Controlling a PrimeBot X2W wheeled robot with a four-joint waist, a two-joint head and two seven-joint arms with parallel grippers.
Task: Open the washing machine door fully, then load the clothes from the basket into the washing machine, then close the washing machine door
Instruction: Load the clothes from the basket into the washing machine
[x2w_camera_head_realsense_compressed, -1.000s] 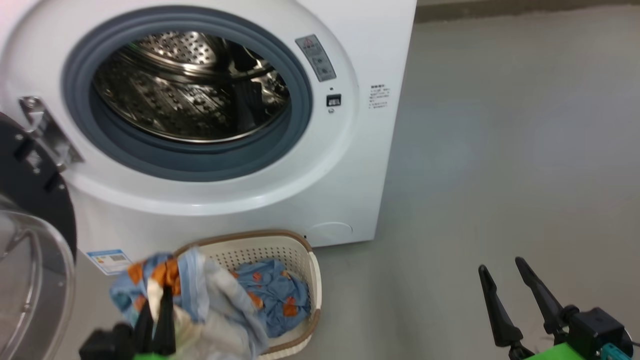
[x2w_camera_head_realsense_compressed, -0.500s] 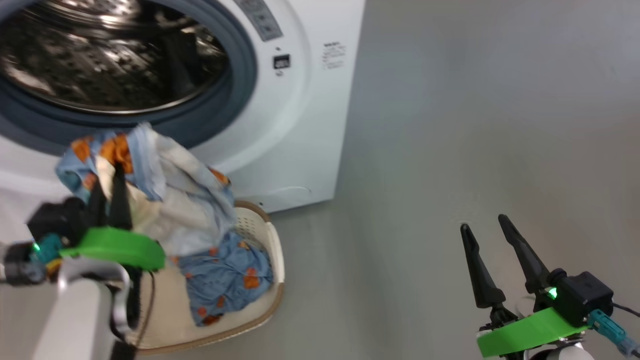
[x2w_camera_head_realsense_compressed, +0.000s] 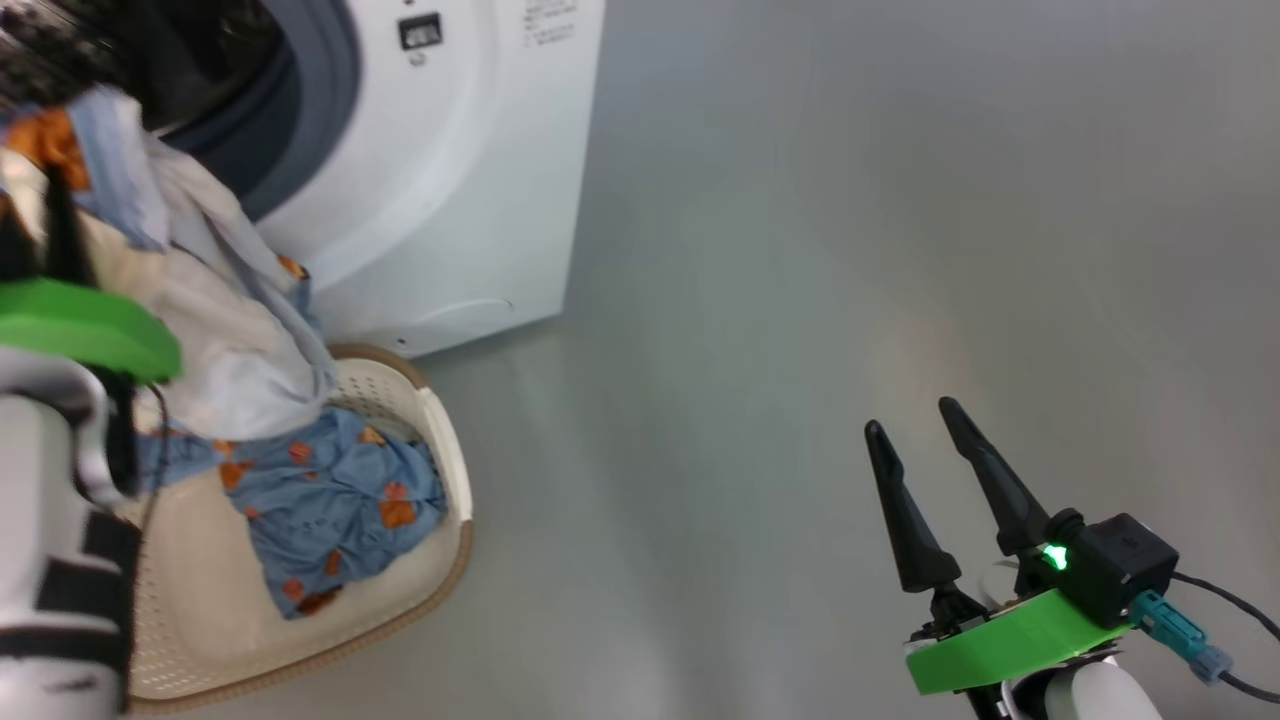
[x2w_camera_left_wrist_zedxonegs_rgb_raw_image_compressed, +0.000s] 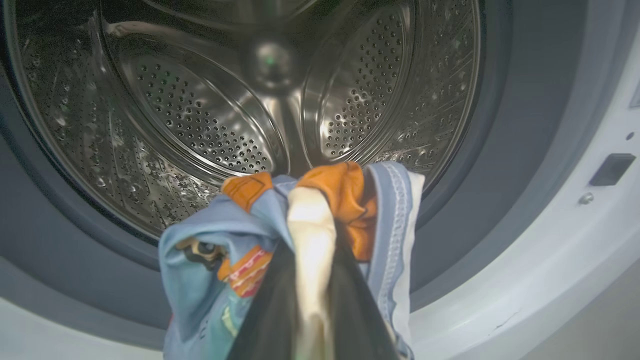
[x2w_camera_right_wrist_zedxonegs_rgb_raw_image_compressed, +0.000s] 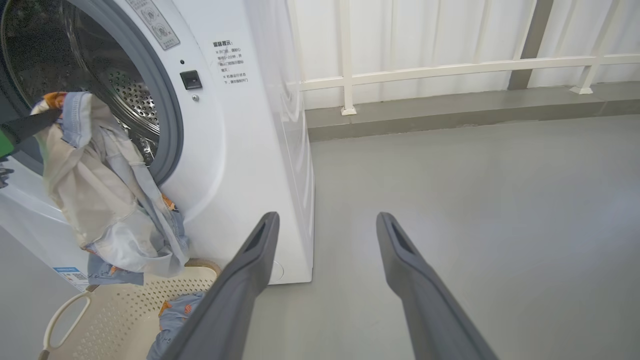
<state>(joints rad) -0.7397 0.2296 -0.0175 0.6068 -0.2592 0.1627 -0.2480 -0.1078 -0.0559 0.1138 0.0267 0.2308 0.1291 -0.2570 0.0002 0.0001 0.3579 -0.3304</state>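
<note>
L gripper (x2w_camera_left_wrist_zedxonegs_rgb_raw_image_compressed: 312, 240) is clamped on a bunch of the clothes (x2w_camera_left_wrist_zedxonegs_rgb_raw_image_compressed: 210, 260): light blue w/ orange prints, plus a cream piece pinched between the fingers. The bundle hangs at the mouth of the washing machine (x2w_camera_head_realsense_compressed: 470, 150), in front of the grey seal (x2w_camera_left_wrist_zedxonegs_rgb_raw_image_compressed: 515, 150), with the steel drum (x2w_camera_left_wrist_zedxonegs_rgb_raw_image_compressed: 200, 125) open behind it. Its tail droops toward the basket (x2w_camera_head_realsense_compressed: 450, 500); can't tell if it touches the rim. Another blue piece (x2w_camera_head_realsense_compressed: 330, 500) lies inside the basket.

My read: soft, light, floppy stuff, nothing fragile. It drapes, so it could snag on the seal lip or slip if only one thin layer is pinched. Best hold is a gathered fold several layers deep, approx as here.

R gripper (x2w_camera_head_realsense_compressed: 912, 417) stands wide open w/ nothing in it, well apart over the bare grey floor (x2w_camera_head_realsense_compressed: 800, 250). The floor looks smooth and flat. A white railing (x2w_camera_right_wrist_zedxonegs_rgb_raw_image_compressed: 450, 67) runs along the back of the room.
</note>
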